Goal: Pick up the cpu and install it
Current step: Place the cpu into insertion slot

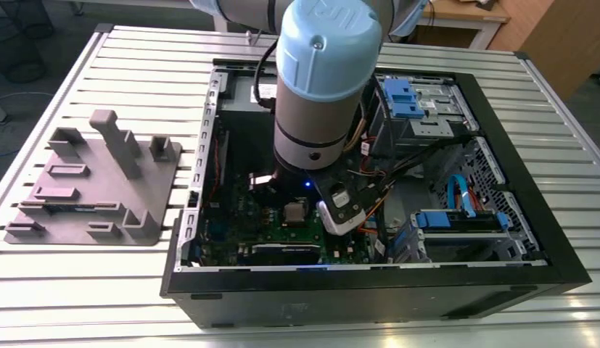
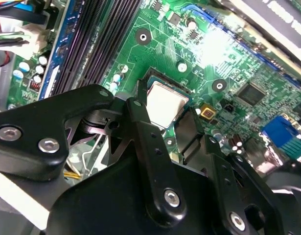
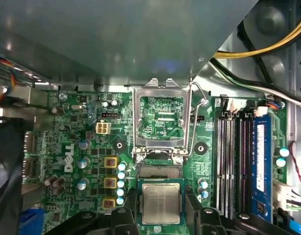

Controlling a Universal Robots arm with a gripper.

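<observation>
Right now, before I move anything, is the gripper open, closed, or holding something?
Gripper: down at the cpu on the green board; it is part open, but whether it holds the cpu cannot be told.

Table (image 1: 135,65): pale metal top of parallel slats, exterior view.
Item 1: case (image 1: 377,293), black, open side up, lying flat from centre toward 3 o'clock, near the 6 o'clock edge.
Item 2: fixture (image 1: 96,185), grey block with upright posts, at 9 o'clock, apart from the case.
</observation>
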